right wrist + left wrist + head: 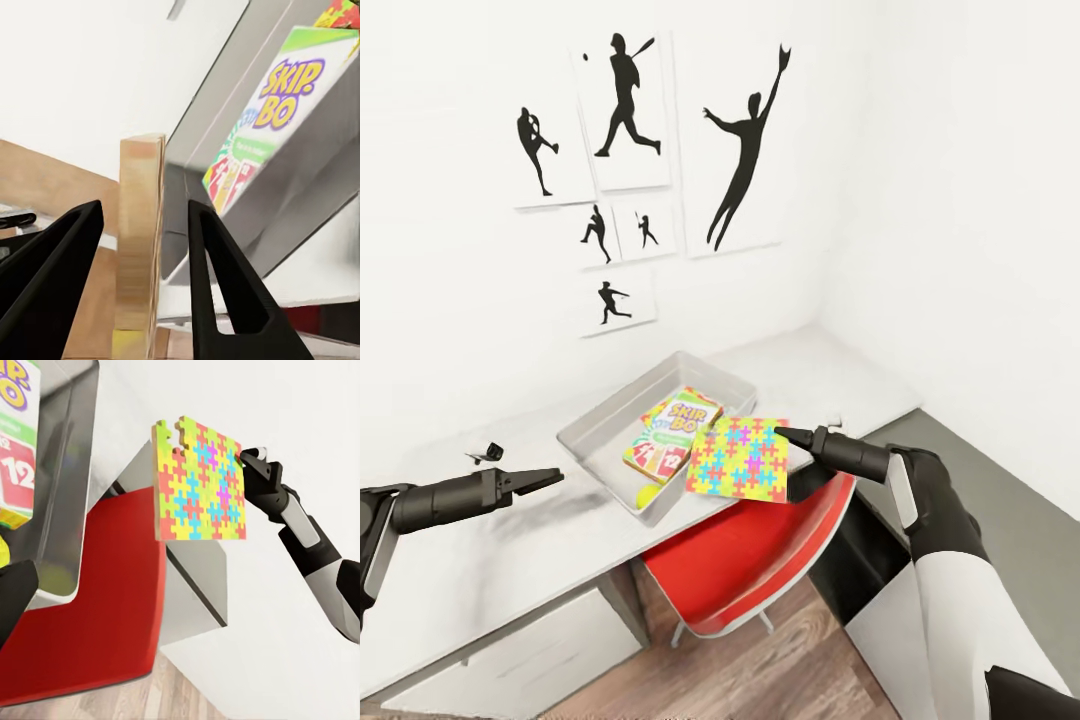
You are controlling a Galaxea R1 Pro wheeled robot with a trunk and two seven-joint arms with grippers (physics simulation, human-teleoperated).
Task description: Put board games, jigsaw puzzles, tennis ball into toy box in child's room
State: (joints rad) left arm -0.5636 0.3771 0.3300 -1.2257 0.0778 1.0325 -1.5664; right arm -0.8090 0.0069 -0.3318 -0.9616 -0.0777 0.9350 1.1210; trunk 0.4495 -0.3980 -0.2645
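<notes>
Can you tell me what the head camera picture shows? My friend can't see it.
The right gripper holds a colorful jigsaw puzzle beside a grey toy box on a white table; the box holds a Skip-Bo game.

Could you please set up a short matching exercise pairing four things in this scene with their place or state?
Things:
1. jigsaw puzzle
2. Skip-Bo board game
3. red chair
4. left gripper

Places or states:
A. lying inside the toy box
B. pushed partly under the table
C. between the right gripper's fingers, beside the box
D. hovering over the tabletop, holding nothing

Pairs: 1-C, 2-A, 3-B, 4-D
</notes>
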